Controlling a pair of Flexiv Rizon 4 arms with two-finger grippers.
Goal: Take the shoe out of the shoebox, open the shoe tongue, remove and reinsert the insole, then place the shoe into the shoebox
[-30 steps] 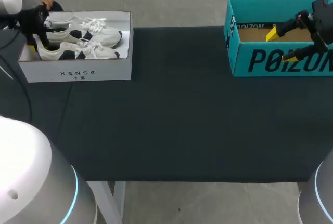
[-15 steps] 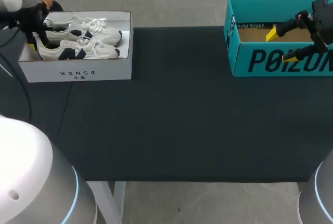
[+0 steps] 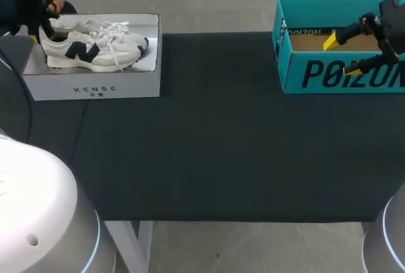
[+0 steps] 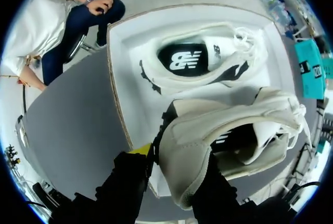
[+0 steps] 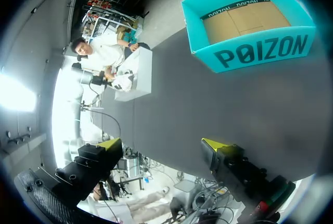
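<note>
On the dark table (image 3: 215, 146), the left gripper (image 4: 174, 156) is clamping the shoe (image 3: 88, 48) above the white shoebox (image 3: 95, 86); the right gripper (image 3: 340, 56) is hanging wide apart by the teal box (image 3: 316, 76).

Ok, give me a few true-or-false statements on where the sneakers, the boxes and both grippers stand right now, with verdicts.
1. The left gripper is shut on the heel of a white sneaker. True.
2. Both sneakers lie flat inside the white shoebox. False: the gripped one is held up over it, and only the second sneaker lies in it.
3. The right gripper holds an insole. False: it is open and empty, over the teal box.
4. The teal box has no shoe in it. True: its cardboard floor is bare.
</note>
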